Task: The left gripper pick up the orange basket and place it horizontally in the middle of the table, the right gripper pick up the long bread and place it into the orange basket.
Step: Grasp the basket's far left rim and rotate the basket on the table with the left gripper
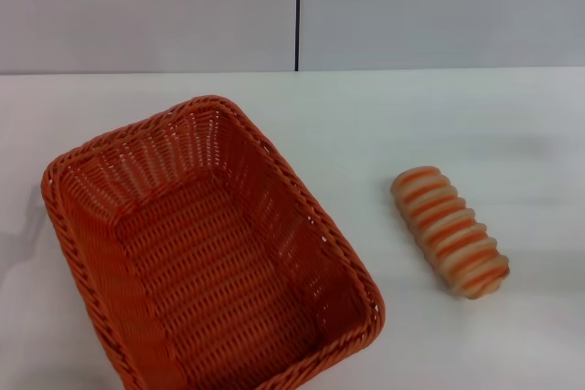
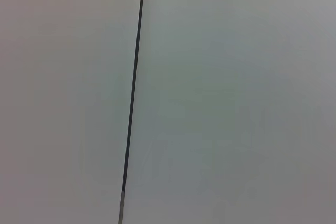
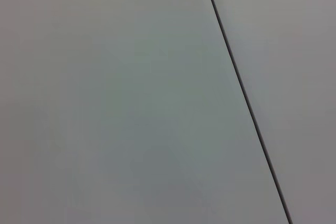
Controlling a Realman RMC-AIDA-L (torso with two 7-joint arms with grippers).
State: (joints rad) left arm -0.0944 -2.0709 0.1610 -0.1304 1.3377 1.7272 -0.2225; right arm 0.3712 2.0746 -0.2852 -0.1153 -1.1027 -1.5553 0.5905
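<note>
The orange basket (image 1: pixel 206 253) lies on the white table (image 1: pixel 430 107) at the left front, its long axis running diagonally from back left to front right, and it is empty. Its near corner runs off the lower edge of the head view. The long bread (image 1: pixel 450 230), cream with orange-brown stripes, rests on the table to the right of the basket, apart from it. Neither gripper shows in any view. Both wrist views show only a grey wall with a dark seam.
A grey wall (image 1: pixel 146 6) with a vertical dark seam (image 1: pixel 297 11) stands behind the table's far edge. Bare tabletop lies between basket and bread and behind both.
</note>
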